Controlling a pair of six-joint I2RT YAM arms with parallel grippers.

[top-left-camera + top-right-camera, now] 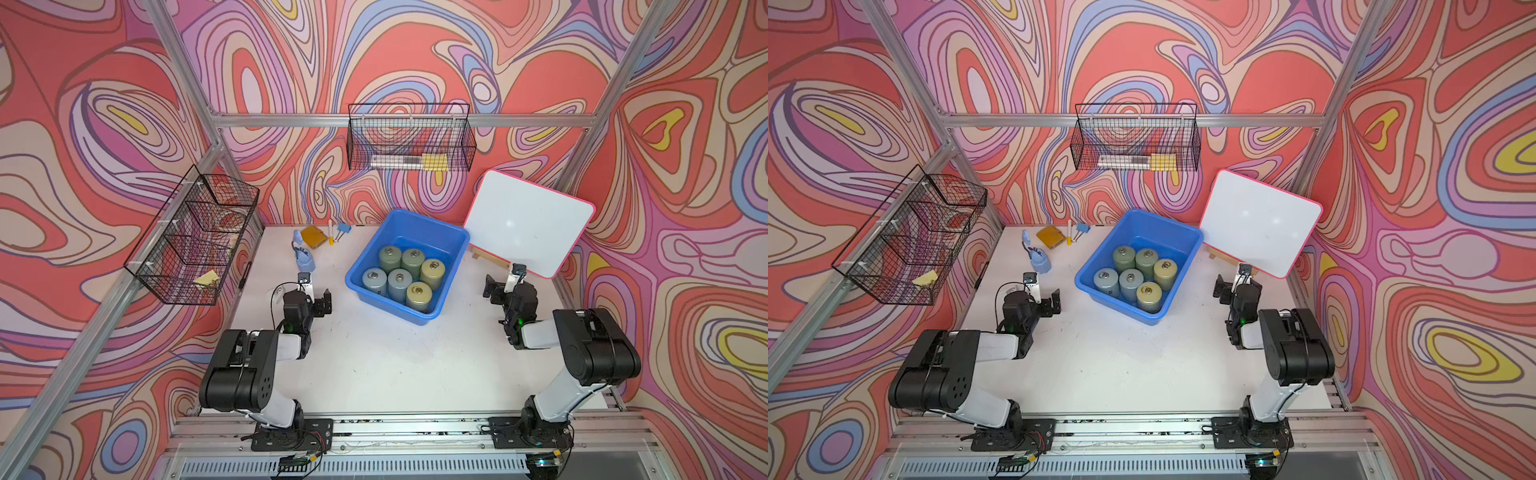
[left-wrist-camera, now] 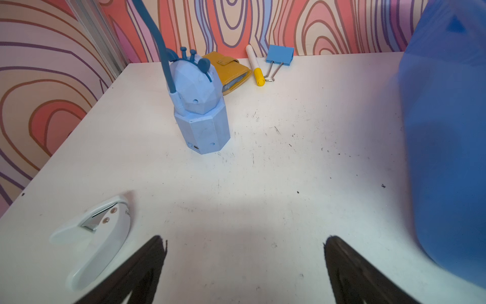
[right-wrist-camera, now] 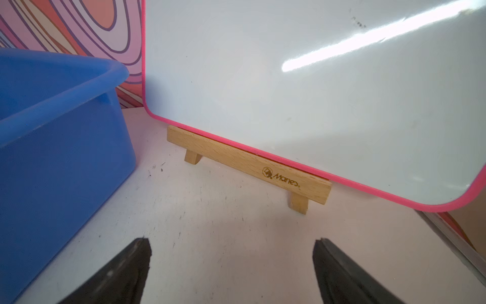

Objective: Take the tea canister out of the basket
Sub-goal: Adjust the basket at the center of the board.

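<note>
The blue basket (image 1: pixel 419 232) (image 1: pixel 1152 228) stands at the middle back of the white table. Several tea canisters stand upright in it in two rows, each with a ring on its lid: grey-green, blue-grey and olive ones, the nearest an olive one (image 1: pixel 419 296) (image 1: pixel 1149 296). My left gripper (image 1: pixel 316 293) (image 1: pixel 1044 293) (image 2: pixel 243 242) hangs open and empty over the table, left of the basket's wall (image 2: pixel 447 131). Right of the basket (image 3: pixel 65 147), my right gripper (image 1: pixel 503 282) (image 1: pixel 1233 280) (image 3: pixel 232 243) is open and empty too. No canister shows in the wrist views.
A pink-edged whiteboard (image 1: pixel 530 222) leans on a wooden stand (image 3: pixel 249 165) at the back right. A blue lamp-like gadget (image 1: pixel 304 259), yellow wallet (image 1: pixel 313 237), marker (image 1: pixel 331 232) and binder clip (image 1: pixel 343 229) lie back left. A white tool (image 2: pixel 97 237) lies by the left gripper. Wire baskets (image 1: pixel 195 241) (image 1: pixel 409 139) hang on the walls.
</note>
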